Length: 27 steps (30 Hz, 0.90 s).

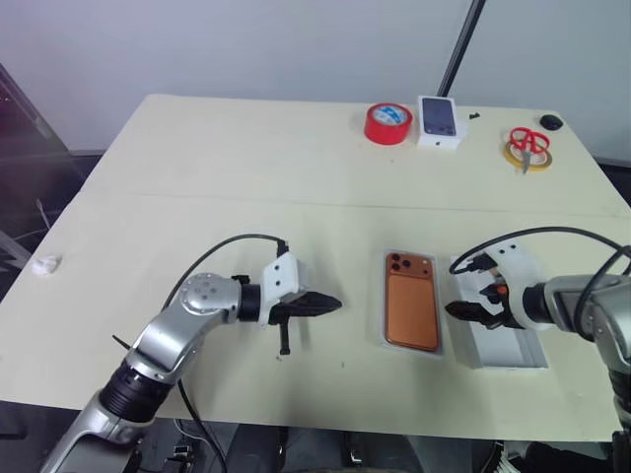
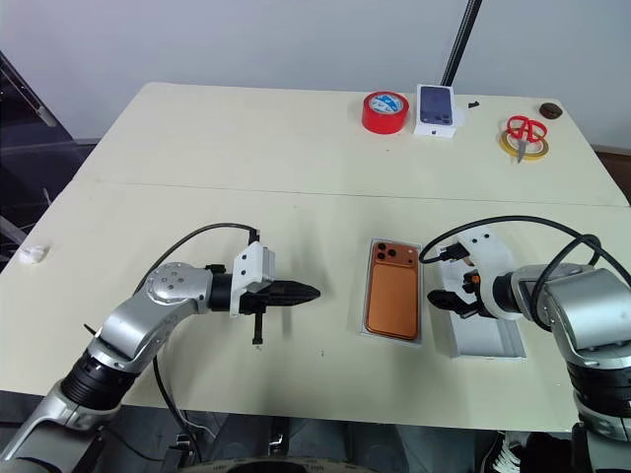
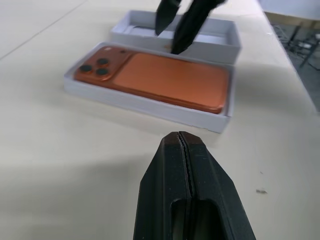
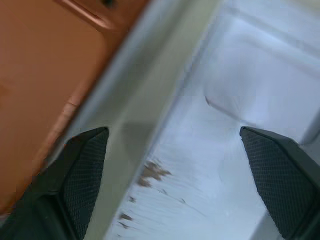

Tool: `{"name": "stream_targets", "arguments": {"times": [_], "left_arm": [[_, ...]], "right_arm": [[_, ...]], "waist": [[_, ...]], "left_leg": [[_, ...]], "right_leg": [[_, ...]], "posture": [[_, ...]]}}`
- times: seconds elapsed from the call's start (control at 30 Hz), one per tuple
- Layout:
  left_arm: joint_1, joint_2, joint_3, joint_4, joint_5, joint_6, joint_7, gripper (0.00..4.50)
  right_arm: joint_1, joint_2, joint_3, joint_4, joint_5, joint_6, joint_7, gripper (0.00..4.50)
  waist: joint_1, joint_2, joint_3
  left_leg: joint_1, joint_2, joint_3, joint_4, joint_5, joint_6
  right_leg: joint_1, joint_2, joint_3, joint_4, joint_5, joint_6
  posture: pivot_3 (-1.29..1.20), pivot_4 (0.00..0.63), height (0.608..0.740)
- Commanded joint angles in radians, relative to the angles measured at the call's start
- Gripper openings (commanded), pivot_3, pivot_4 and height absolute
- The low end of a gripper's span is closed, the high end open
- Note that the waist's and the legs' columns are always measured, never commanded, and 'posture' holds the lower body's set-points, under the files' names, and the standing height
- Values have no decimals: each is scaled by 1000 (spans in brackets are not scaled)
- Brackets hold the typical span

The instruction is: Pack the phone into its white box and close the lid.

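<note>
The copper-orange phone (image 1: pixel 412 305) lies camera-side up inside the shallow white box (image 3: pixel 145 106) on the table's near right. Just to its right stands the lid (image 1: pixel 508 345), a deeper white tray with its hollow side up. My right gripper (image 1: pixel 465 311) hangs open over the lid's near-left wall; in the right wrist view its fingers (image 4: pixel 85 170) straddle that wall, one by the phone's box and one over the lid's floor. My left gripper (image 1: pixel 330 304) is shut and empty, pointing at the phone from the left, a short way off.
Along the far edge stand a red tape roll (image 1: pixel 387 123), a small white box with a dark phone picture (image 1: pixel 440 120), red-handled scissors on a yellow ring (image 1: pixel 529 146) and a small dark object (image 1: pixel 550 122). A crumpled white scrap (image 1: pixel 44 263) lies at the left edge.
</note>
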State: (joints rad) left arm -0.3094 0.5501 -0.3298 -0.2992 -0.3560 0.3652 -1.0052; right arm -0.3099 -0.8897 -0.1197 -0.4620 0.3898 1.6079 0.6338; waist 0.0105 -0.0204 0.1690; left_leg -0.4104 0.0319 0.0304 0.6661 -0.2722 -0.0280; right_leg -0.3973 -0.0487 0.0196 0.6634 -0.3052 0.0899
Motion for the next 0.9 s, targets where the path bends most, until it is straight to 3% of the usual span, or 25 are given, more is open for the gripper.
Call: {"name": "stream_targets", "arguments": {"times": [0.03,0.2,0.33,0.5,0.67,0.7,0.8,0.9], "left_arm": [[18,-2,1,-46,8,-39,-13,0],[47,-9,9,-61,11,-37,6,0],[61,-10,21,-66,7,-34,17,0],[63,-25,89,-37,-19,-19,63,0],[20,-55,164,35,-28,-10,118,0],[10,-59,176,49,-28,-9,125,0],[-24,-69,212,73,-39,-2,143,0],[-42,-69,235,81,-49,4,151,0]], "right_arm": [[3,-28,4,-4,57,6,-33,2556],[-20,-5,-34,34,167,6,-123,31],[-64,12,-100,98,302,6,-228,31],[-305,104,-265,193,487,6,-314,31],[-450,233,-386,319,870,6,-503,31],[-452,262,-386,328,969,6,-563,31],[-330,251,-185,286,1488,-279,-912,31],[-243,356,-72,178,1582,-450,-1044,31]], "waist": [[0,0,0],[-1,0,0],[-6,0,0],[-27,2,1],[-21,2,1],[-21,2,1],[-20,2,1],[-27,2,1]], "left_leg": [[0,0,0,0,0,0],[0,0,0,0,0,0],[0,0,0,0,0,0],[0,0,0,0,0,0],[0,2,-1,-1,0,0],[0,2,-1,-1,0,0],[-2,1,-1,0,0,0],[-6,1,0,2,0,2]], "right_leg": [[0,0,0,0,0,0],[0,2,0,0,0,0],[0,3,0,0,0,1],[0,3,1,2,0,1],[-1,5,0,2,0,1],[-1,5,-1,1,0,1],[-2,3,-1,1,0,1],[-4,2,-1,2,1,1]], "posture": [[0,150,718],[0,150,718],[0,150,718],[0,150,718],[0,150,718],[0,150,718],[0,150,718],[0,150,718]]}}
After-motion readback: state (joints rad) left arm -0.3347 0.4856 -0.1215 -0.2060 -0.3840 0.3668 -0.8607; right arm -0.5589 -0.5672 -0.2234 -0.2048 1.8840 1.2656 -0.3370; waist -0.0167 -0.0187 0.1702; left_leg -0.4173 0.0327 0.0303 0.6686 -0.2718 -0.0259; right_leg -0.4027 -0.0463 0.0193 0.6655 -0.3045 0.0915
